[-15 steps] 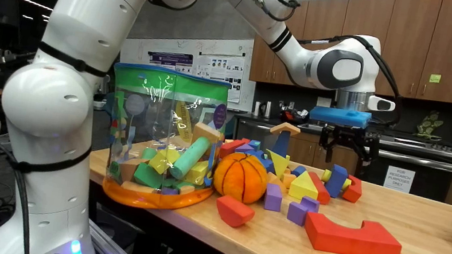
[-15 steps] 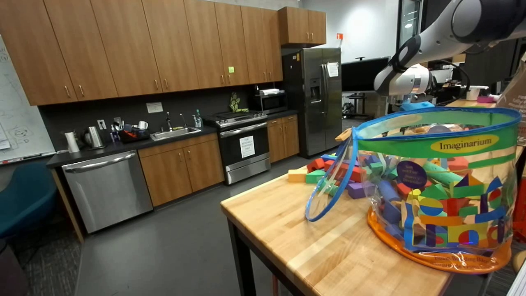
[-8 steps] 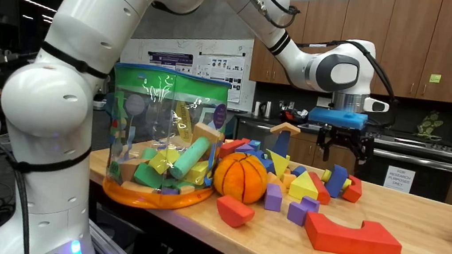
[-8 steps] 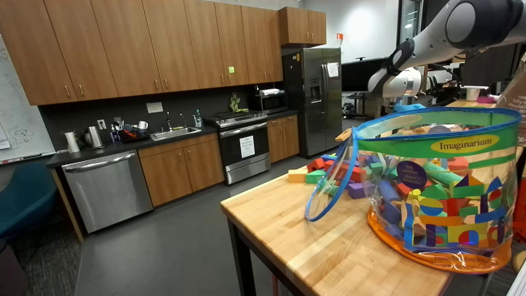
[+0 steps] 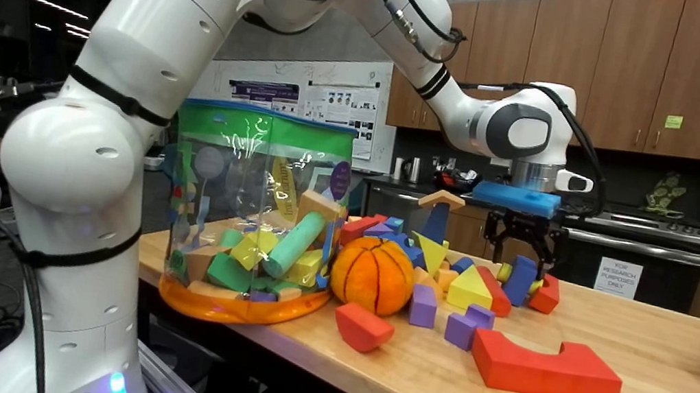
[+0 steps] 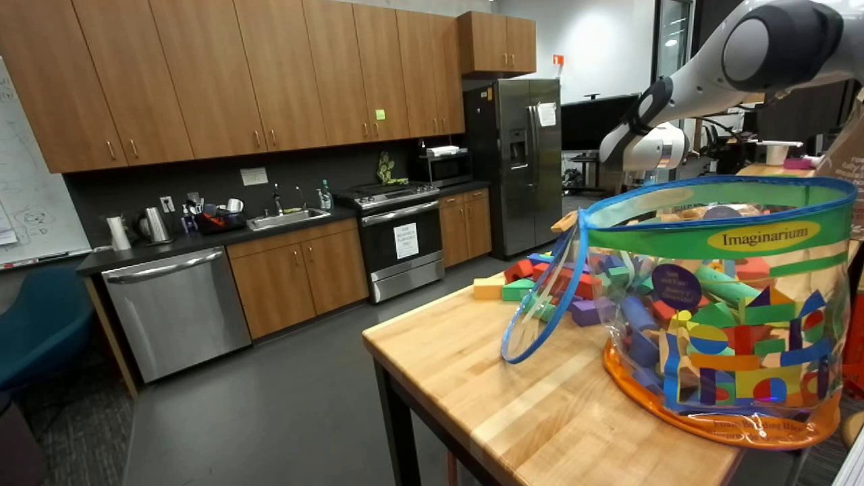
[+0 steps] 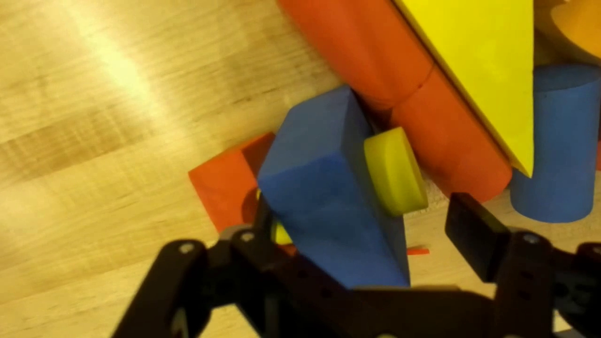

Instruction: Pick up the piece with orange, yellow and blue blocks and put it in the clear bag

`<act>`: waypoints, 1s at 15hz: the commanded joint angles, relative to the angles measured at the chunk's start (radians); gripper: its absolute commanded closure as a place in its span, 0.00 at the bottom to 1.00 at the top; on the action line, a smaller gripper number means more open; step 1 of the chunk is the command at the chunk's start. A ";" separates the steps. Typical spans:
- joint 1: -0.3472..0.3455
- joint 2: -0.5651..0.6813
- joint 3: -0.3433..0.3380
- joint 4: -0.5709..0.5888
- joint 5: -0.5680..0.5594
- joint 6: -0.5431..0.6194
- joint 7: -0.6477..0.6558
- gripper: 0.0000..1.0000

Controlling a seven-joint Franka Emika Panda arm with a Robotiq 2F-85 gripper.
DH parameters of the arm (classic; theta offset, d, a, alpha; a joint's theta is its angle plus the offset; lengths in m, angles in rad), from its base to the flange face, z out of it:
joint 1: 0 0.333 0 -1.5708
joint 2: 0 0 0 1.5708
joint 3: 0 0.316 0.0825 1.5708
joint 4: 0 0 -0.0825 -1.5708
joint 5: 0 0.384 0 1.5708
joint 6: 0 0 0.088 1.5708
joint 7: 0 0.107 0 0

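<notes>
The piece is a blue block (image 5: 521,281) with a yellow cylinder (image 7: 396,171) through it and an orange-red block (image 5: 546,294) at its side. It stands on the table among other blocks. The blue block (image 7: 328,202) fills the middle of the wrist view. My gripper (image 5: 520,263) is open, just above and around the blue block. In the wrist view one finger is close along its left side, and the right finger (image 7: 476,237) stands apart from it. I cannot tell whether the left finger touches. The clear bag (image 5: 313,141) stands open-topped, with blocks inside; it also shows in an exterior view (image 6: 648,246).
A red cylinder (image 7: 450,145), a yellow triangular block (image 7: 488,61) and a blue cylinder (image 7: 556,145) lie close to the right finger. An orange ball (image 5: 373,275) and a blue tower (image 5: 436,222) stand between piece and bag. A red arch (image 5: 546,371) lies near the front edge.
My gripper has moved down and slightly left in an exterior view, and its fingertips now reach the height of the blue block's top. The blocks and the bag have not moved.
</notes>
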 commanded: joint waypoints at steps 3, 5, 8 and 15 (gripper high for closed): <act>-0.034 0.020 0.006 0.034 0.009 0.002 -0.018 0.54; -0.041 0.021 -0.002 0.039 0.000 0.004 -0.015 0.56; -0.052 0.009 -0.017 0.043 -0.017 -0.003 -0.017 0.64; -0.085 -0.108 -0.048 0.017 -0.038 -0.015 -0.086 0.73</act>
